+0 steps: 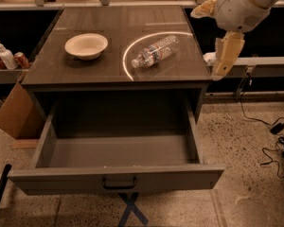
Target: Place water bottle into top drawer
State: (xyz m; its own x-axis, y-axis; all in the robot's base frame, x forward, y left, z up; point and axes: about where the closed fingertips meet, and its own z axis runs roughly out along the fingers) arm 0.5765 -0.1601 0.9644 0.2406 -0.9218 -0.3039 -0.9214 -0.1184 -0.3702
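Observation:
The water bottle (155, 51) lies on its side on the dark cabinet top (118, 27), inside a bright ring of light, with its white cap pointing front-left. The top drawer (61, 181) is pulled wide open below it, and nothing shows inside. Its dark handle (119, 182) sits at the centre of the front panel. My gripper (226, 58) hangs from the white arm just beyond the cabinet's right edge. It is to the right of the bottle and apart from it, holding nothing.
A white bowl (86, 45) stands on the cabinet top, left of the bottle. A pump bottle (5, 56) and cans (21, 59) sit on a shelf at the far left, above a cardboard box (16, 112). Cables (274, 126) lie on the floor at the right.

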